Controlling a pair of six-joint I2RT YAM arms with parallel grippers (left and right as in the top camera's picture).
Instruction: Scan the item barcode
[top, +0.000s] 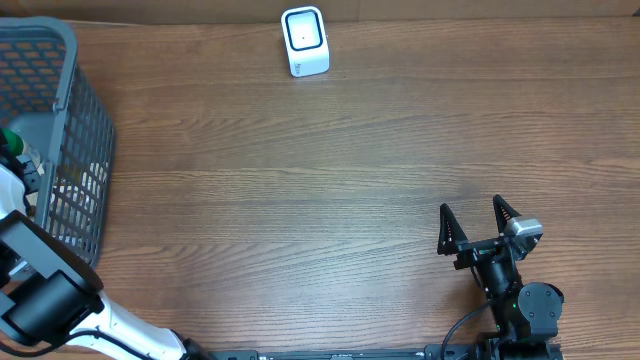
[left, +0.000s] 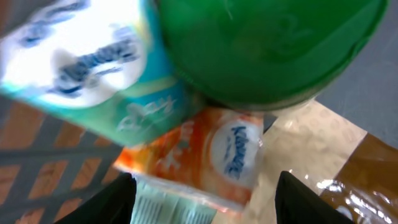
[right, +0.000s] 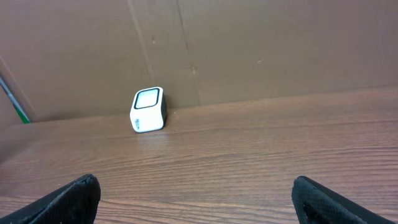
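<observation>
My left gripper (left: 205, 176) is down inside the grey basket (top: 85, 110) and stands open. One black finger (left: 115, 199) shows on each side of an orange tissue pack (left: 211, 155); a pale green striped packet (left: 171, 204) lies just under the pack. Above them are a teal tissue pack (left: 93, 62) and a green lid (left: 267, 43). In the overhead view the left edge of the picture cuts off part of this gripper. The white scanner (top: 304, 40) (right: 148, 109) stands at the table's far edge. My right gripper (top: 470, 205) (right: 194, 178) hovers open and empty at the front right.
The basket takes up the table's left edge, with my left arm (top: 45, 290) reaching into it from the front. A brown cardboard wall (right: 249, 50) runs behind the scanner. Bare wooden tabletop (top: 330, 190) lies between the basket, the scanner and my right gripper.
</observation>
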